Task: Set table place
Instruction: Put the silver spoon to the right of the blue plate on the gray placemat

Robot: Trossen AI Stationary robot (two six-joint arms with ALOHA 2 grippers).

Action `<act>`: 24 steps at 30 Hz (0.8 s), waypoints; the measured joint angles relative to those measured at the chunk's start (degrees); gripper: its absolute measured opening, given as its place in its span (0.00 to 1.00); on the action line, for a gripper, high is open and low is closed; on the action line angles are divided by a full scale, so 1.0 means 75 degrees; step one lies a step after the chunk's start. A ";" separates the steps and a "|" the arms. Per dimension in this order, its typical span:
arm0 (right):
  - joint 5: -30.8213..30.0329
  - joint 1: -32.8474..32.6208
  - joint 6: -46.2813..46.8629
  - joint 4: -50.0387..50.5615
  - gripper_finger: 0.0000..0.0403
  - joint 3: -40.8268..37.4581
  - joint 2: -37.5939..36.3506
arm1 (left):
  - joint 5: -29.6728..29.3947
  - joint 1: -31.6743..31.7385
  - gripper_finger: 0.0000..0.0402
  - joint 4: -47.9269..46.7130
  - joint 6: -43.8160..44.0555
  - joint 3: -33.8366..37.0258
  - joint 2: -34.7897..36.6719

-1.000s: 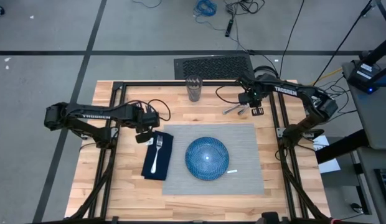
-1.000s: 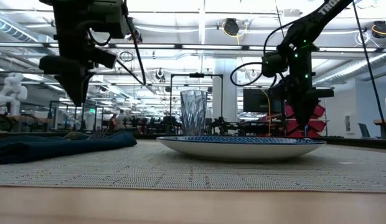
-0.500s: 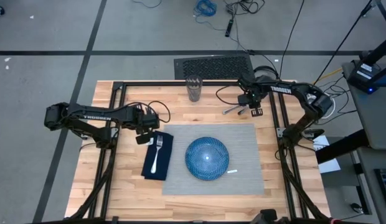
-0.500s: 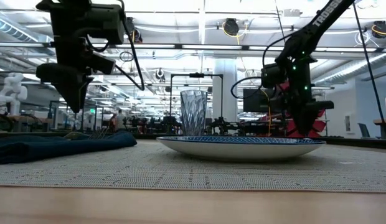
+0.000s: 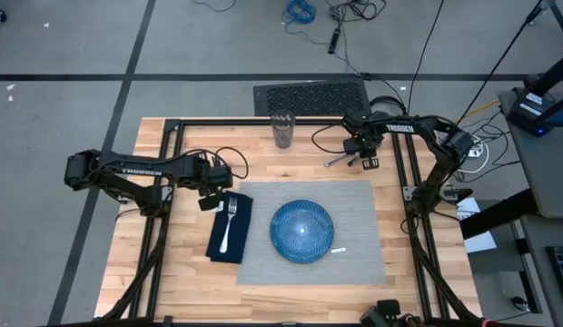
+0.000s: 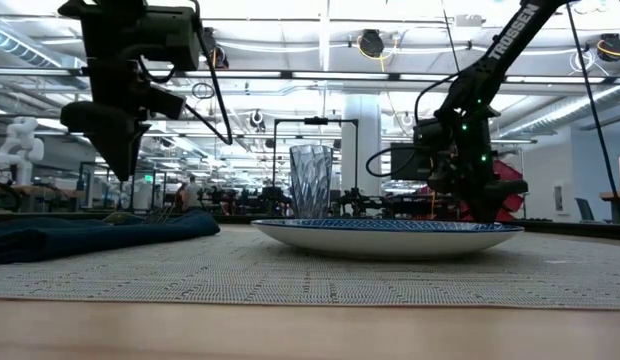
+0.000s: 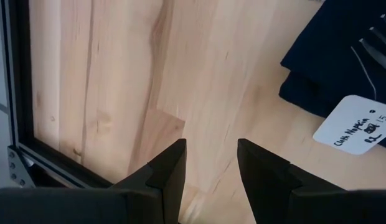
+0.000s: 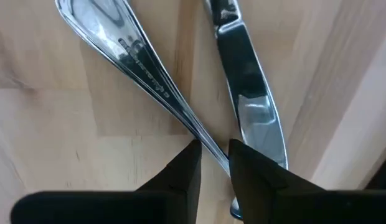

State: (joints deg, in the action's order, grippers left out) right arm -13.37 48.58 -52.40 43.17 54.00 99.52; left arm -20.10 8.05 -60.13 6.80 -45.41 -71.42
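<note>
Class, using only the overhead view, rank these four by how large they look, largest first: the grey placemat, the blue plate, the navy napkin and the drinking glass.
1. The grey placemat, by far the widest.
2. The blue plate, well inside the mat's outline.
3. The navy napkin, a narrower strip with less area than the plate.
4. The drinking glass, smallest.

Blue plate (image 5: 301, 231) sat mid-scene, fork (image 5: 229, 223) on navy napkin (image 5: 230, 229) just left of it. Clear glass (image 5: 282, 129) stood far center. Spoon (image 8: 134, 56) and knife (image 8: 246, 87) lay side by side, far right.
</note>
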 joint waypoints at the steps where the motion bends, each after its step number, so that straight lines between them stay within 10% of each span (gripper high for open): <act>1: 0.0025 0.0018 0.0035 0.0000 0.17 0.0002 0.0038 | 0.0000 0.0000 0.32 0.0026 0.0001 0.0000 0.0000; 24: 0.0201 -0.0820 0.1136 0.0841 0.00 -0.0079 -0.0309 | 0.0050 -0.0152 0.32 0.0352 -0.0007 0.0000 0.0001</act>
State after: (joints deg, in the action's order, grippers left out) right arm -11.86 42.43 -43.88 49.47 53.41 97.20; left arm -19.73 6.92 -57.49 6.74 -45.41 -71.42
